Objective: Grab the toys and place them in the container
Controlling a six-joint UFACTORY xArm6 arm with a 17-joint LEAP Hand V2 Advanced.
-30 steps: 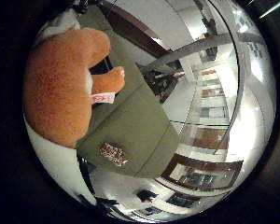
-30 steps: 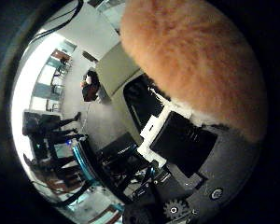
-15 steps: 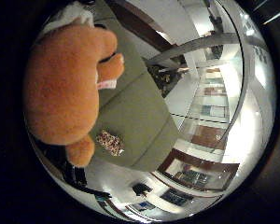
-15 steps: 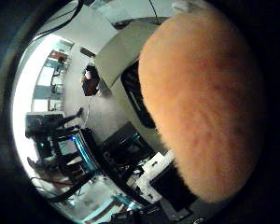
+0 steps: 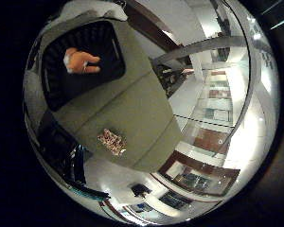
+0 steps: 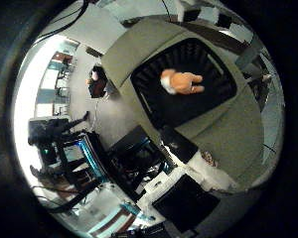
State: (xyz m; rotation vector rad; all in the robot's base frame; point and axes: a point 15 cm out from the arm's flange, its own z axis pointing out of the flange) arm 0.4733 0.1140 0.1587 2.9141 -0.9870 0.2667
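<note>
Orange plush toy lies inside the black container on the olive-green table.

Little finger side palm view: the orange plush toy (image 5: 80,61) lies on the floor of the black container (image 5: 54,90), which stands on the olive-green table (image 5: 132,118). A small patterned toy (image 5: 112,141) lies on the bare table surface, well apart from the container, near the table's edge. Thumb side palm view: the plush toy lies near the middle of the container, clear of its ribbed walls. White and black parts of the hand (image 6: 184,198) show at the edge; finger posture cannot be told.
</note>
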